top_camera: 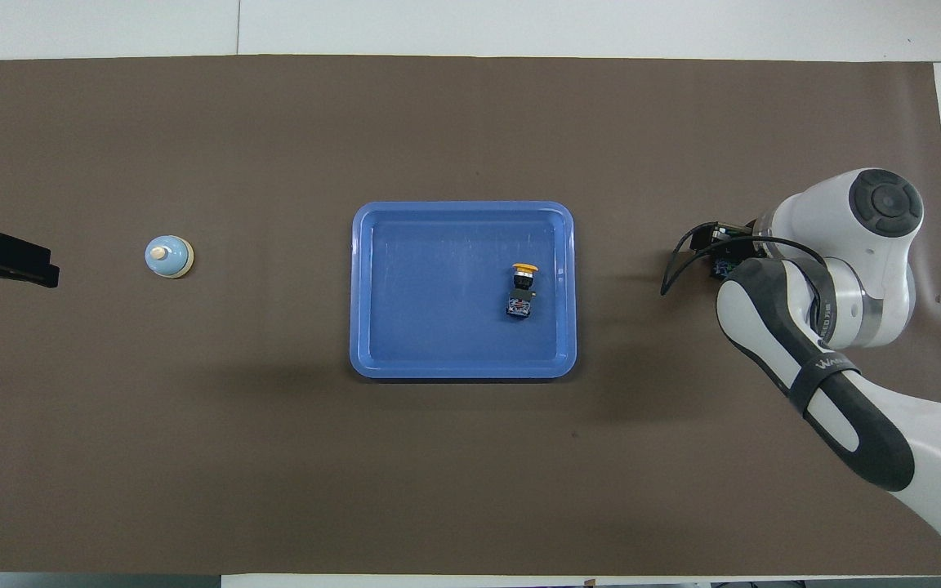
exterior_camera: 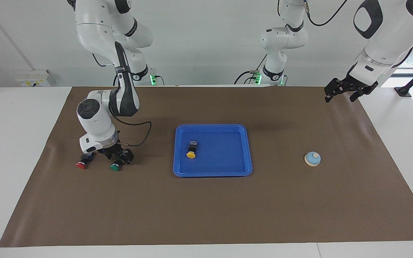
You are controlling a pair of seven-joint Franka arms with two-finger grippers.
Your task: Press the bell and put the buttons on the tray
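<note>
Right gripper low around green button, grip unclear, red button beside, yellow button in tray, left gripper waiting, fingers apart

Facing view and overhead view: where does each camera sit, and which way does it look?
Facing view: high across the table, looking at both robots; parts of both arms show.
Overhead view: above the robots' end, looking steeply down; only the right arm and the left tool show.
Shared: tray, yellow button, bell.
</note>
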